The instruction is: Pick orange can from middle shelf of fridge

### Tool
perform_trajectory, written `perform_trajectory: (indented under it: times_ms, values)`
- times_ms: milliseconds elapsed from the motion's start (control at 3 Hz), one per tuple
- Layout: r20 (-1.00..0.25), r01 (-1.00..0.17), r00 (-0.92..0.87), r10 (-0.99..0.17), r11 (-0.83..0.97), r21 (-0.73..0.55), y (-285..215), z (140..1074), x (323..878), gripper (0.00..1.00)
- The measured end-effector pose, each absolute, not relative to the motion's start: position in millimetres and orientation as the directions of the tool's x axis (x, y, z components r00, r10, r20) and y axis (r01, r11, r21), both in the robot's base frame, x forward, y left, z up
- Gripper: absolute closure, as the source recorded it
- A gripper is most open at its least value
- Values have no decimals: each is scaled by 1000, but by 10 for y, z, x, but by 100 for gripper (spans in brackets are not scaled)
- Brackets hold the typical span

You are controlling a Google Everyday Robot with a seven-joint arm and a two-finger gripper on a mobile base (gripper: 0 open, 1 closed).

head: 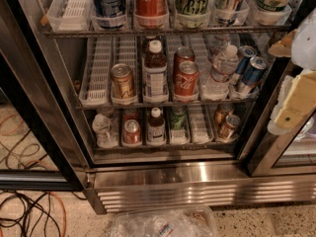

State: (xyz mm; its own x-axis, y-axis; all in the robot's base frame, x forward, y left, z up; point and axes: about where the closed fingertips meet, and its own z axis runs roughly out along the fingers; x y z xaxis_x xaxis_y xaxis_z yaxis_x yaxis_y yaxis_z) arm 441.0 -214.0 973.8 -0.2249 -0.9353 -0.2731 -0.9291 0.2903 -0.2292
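Note:
The orange can (122,83) stands upright at the front of a white ribbed lane tray on the middle shelf (98,78) of the fridge (59,83), left of centre. A brown bottle with a white cap (155,72) stands directly to its right. Two red Coca-Cola cans (185,77) stand further right. My gripper (290,113), white and cream, hangs at the right edge of the view in front of the right door frame. It is well to the right of the orange can and touches nothing.
A water bottle (222,68) and blue cans (249,73) share the middle shelf. Tall cans in clear holders (150,4) stand on the rack above. The lower shelf holds bronze cans (227,125) and a red can (132,131). The open door (34,112) is left. Cables (29,214) and a plastic bag (163,223) lie on the floor.

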Motion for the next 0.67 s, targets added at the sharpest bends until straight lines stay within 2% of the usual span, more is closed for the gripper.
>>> perform_trajectory:
  times_ms: [667]
  values:
    - [-554,-895,-258,-791,411,-170,-1759,9517,4290,0]
